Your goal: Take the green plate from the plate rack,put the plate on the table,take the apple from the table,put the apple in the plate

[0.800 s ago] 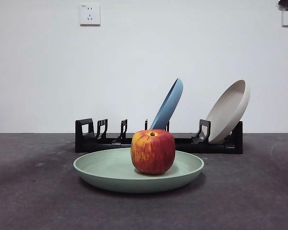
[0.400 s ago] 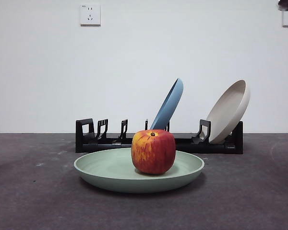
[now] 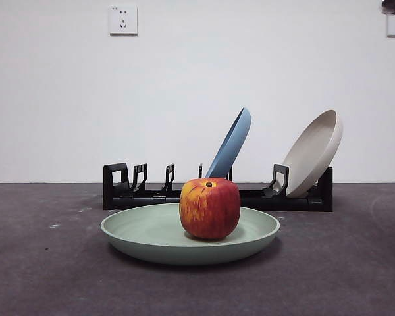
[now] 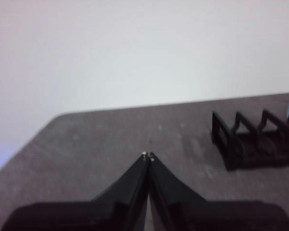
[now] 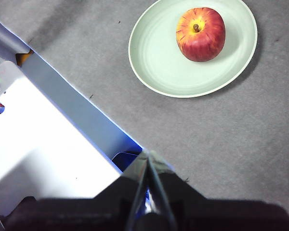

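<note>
**Sitting in the green plate: apple upright, both arms clear**

Looking across the table (image 3: 39,276) from the front, I see the apple (image 3: 210,208) resting in the green plate (image 3: 151,234), stem up, slightly toward 3 o'clock of the plate's centre. The plate lies flat on the table, just in front of the plate rack (image 3: 125,187). Behind it, at 12 o'clock, a blue plate (image 3: 232,145) leans in the rack, and at 2 o'clock a beige plate (image 3: 314,153) leans the same way. 2 wall sockets (image 3: 123,20) show above. Nothing blocks the apple. My left gripper (image 4: 148,156) hangs well away from the rack, jaws pressed together. My right gripper (image 5: 147,159) hovers well apart from the plate, jaws together, holding nothing.
</note>
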### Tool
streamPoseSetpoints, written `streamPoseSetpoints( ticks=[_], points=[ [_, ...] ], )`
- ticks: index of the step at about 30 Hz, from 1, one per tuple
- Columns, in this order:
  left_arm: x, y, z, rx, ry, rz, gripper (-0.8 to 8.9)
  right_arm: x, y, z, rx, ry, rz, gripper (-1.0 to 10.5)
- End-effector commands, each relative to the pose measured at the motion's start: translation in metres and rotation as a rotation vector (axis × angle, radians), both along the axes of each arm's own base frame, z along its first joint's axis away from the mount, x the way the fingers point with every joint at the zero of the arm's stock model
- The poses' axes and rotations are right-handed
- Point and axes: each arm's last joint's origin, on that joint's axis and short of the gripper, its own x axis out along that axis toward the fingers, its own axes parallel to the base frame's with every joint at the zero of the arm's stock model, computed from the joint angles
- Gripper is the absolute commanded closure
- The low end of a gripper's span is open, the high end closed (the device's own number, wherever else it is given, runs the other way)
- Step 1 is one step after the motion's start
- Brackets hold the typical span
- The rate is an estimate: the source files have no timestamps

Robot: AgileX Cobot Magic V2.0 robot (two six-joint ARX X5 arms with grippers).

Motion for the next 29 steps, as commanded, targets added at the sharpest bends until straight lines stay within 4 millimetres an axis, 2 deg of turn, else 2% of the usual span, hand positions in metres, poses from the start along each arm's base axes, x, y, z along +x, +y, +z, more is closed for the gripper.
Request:
streamPoseSetpoints(
  ticks=[1,5,15,29],
  points=[
    [0.000,0.000,-0.015,-0.036,0.022,0.001,8.16,0.000,0.000,0.000,0.005,0.000,-0.002,9.5],
    [0.000,0.000,-0.030,-0.038,0.058,0.001,8.15,0.000,0.000,0.000,0.005,0.000,-0.002,9.5],
    [-0.006,0.001,-0.045,-0.058,0.175,0.003,8.16,0.000,0.000,0.000,0.004,0.001,-0.002,9.5],
    [-0.006,0.000,-0.047,-0.078,0.180,-0.018,8.16,0.000,0.000,0.000,0.005,0.000,-0.002,9.5]
  ],
)
